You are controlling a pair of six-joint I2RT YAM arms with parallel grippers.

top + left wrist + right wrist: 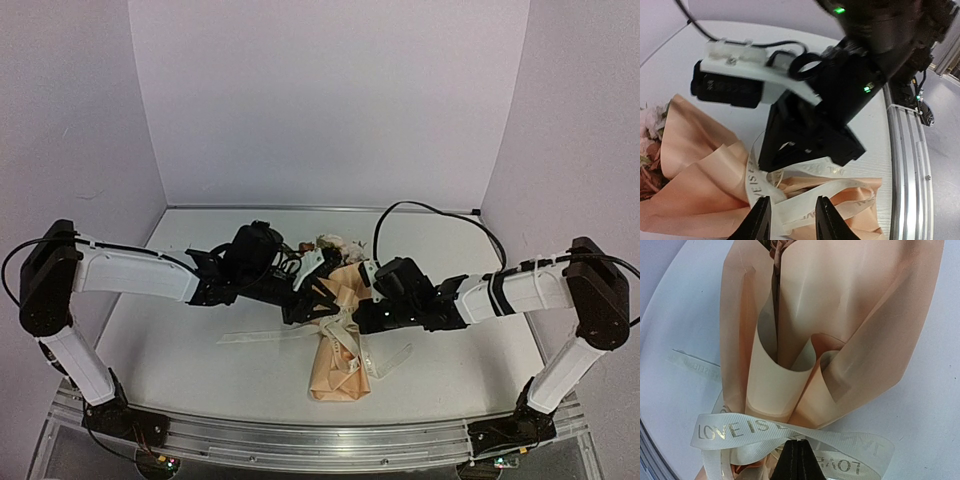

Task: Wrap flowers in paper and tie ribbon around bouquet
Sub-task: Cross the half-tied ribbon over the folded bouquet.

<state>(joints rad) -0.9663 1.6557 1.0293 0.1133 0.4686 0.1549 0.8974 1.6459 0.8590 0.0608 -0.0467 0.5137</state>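
Observation:
The bouquet lies on the table as a tan paper (338, 378) cone, with the flowers (330, 243) at its far end. The cream ribbon (735, 427), printed with gold lettering, loops around the cone's narrow waist. My right gripper (800, 444) is shut, its tips pinching the ribbon where the strands cross. In the left wrist view the right gripper (771, 162) shows as a black wedge over the ribbon (805, 210). My left gripper (792, 217) stands open just above the ribbon strands and the paper (695, 170), nothing clamped. Flower heads (647, 125) peek out at the back.
One loose ribbon tail (250, 336) trails left across the white table, another (392, 358) to the right. The metal rail (300, 440) runs along the near edge. Both arms meet over the bouquet's middle. White walls enclose the back and sides.

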